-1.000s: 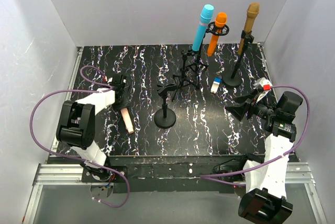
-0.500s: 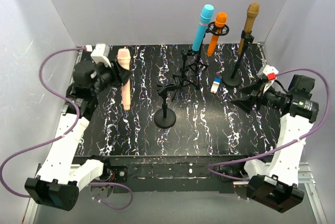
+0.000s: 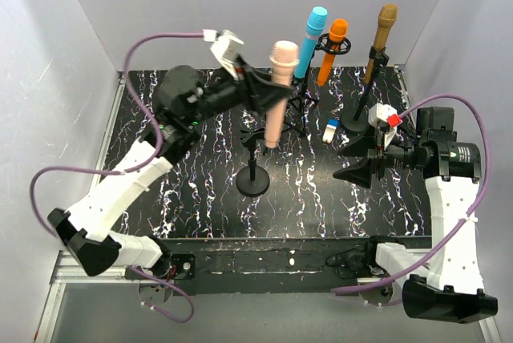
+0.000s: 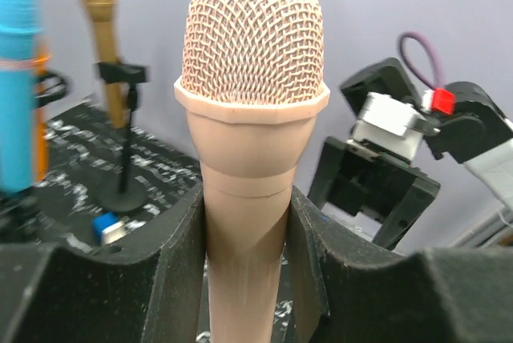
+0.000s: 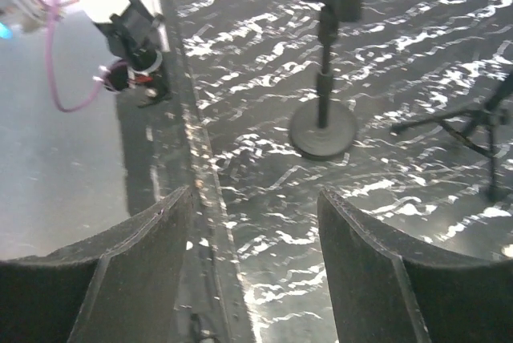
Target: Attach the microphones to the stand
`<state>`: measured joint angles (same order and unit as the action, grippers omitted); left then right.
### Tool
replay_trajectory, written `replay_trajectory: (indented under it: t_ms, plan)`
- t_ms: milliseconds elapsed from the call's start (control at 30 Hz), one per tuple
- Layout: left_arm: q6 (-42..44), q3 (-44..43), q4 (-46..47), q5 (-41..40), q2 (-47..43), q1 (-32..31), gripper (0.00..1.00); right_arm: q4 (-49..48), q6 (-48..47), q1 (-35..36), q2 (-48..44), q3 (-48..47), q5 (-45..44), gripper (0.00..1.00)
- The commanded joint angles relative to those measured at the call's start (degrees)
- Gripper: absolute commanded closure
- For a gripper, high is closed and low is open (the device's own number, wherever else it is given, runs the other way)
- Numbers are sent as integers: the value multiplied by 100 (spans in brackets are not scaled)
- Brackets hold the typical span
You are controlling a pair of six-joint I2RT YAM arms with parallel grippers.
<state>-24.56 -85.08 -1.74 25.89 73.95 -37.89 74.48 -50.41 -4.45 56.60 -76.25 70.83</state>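
Pale pink-beige microphone (image 3: pixel 283 58): off the worktop (image 3: pixel 200 191), in the air, near upright, mesh head up, slight lean. Lower end hangs close by the clip of the empty short stand (image 3: pixel 253 163), a little to its right from overhead. How far above the clip, cannot tell.

Left hand (image 4: pixel 246 199): gripping the pink microphone. Wrist view shows the body seated between the two dark fingers (image 4: pixel 180 271), one pressed on each side. The grip is below the head, which stands clear above the fingertips. The arm reaches from the left across to mid-worktop.

Empty short stand: round base on the worktop, middle of the scene, clip at top with nothing in it. Right wrist view shows it ahead, upright.

Behind it, back row:
- Light blue microphone (image 3: pixel 309 42), seated head up in the tripod stand (image 3: pixel 292 98).
- Orange microphone (image 3: pixel 333 50), just right of the blue one, head up, in a ring holder.
- Gold-bronze microphone (image 3: pixel 382 38), farther right, head up, on a round-base stand (image 3: pixel 355 123).

Small blue-and-white block (image 3: pixel 331 129): on the worktop between the tripod stand and the round-base stand.

Right hand (image 5: pixel 256 199): fingers spread apart, holding nothing, only worktop between them. It hangs over the right side, pointed toward the empty stand, well apart from the pink microphone.
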Motion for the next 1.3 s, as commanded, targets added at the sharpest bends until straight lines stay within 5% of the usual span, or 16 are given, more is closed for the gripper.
replay_trajectory:
  t_ms: [0, 167, 367, 467, 667, 967, 1267]
  plan:
    - [556, -396, 936, -996, 312, -1061, 100, -548, 1682, 286, 17, -407, 553, 30]
    - [1004, -114, 2088, -2173, 646, -1975, 100, -1019, 2568, 357, 273, -1243, 924, 29]
    - [1172, 97, 2915, -2931, 919, -2407, 100, -5032, 5705, 612, -552, 159, 608, 23]
    - [1190, 158, 3126, -3125, 998, -2548, 100, -6276, 6244, 734, -843, 637, 415, 18]
    - [1111, 360, 3504, -3309, 990, -2653, 100, -6464, 6272, 832, -633, 497, -586, 19]
    - [847, 615, 3882, -3336, 972, -2689, 100, -6762, 6280, 1042, -352, 559, -632, 22]
    - [821, 624, 4138, -3371, 1051, -2697, 100, -6928, 6429, 1271, -298, 813, -535, 39]
